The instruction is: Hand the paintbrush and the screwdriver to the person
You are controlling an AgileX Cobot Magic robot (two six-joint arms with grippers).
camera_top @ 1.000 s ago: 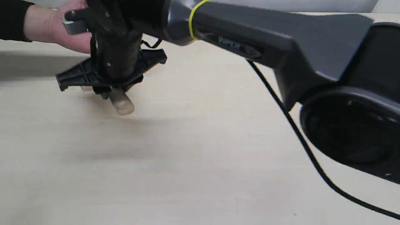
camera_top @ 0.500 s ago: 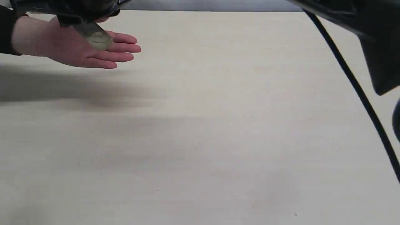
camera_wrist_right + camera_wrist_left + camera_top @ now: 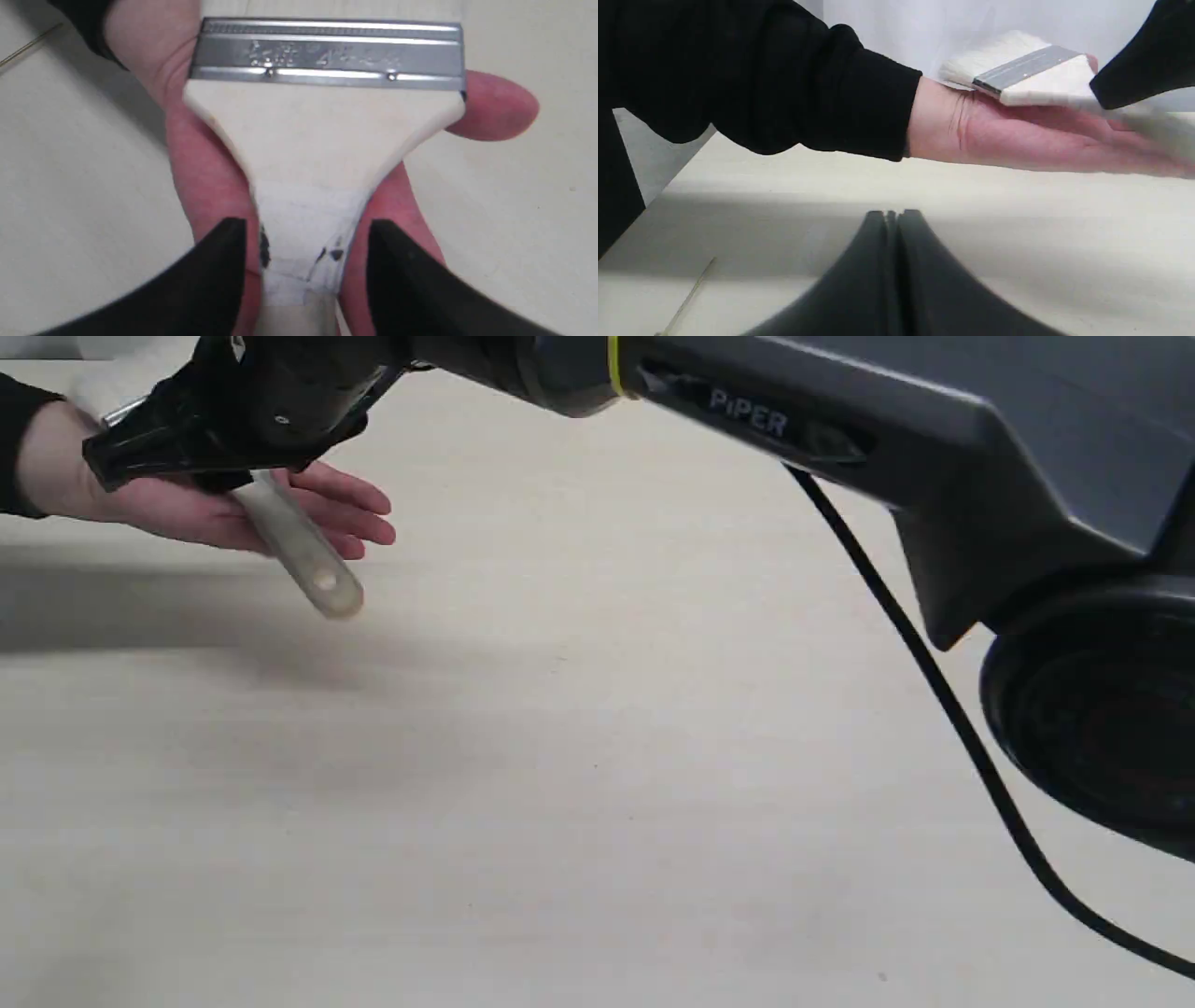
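The paintbrush [image 3: 327, 135] lies along the person's open palm [image 3: 490, 107], its silver ferrule toward the wrist. My right gripper [image 3: 306, 224] straddles the handle, open, with a strip of pink skin showing between each finger and the wood. In the exterior view the wooden handle [image 3: 299, 555] slants down past the person's fingers [image 3: 355, 518] at the far left. The left wrist view shows the bristles and ferrule [image 3: 1024, 70] over the hand [image 3: 1017, 140]. My left gripper [image 3: 892, 217] is shut and empty, well above the table. The screwdriver is partly in view at the left of both wrist views.
The right arm marked PiPER [image 3: 747, 415] spans the top of the exterior view, and its black cable [image 3: 934, 681] hangs down at the right. The person's dark sleeve [image 3: 784, 84] fills the upper left wrist view. The pale table [image 3: 560, 803] lies below.
The right arm has risen and opened its gripper wider over the paintbrush on the person's palm. A second ago it was lower over the table; half a second ago it was raised near the top.
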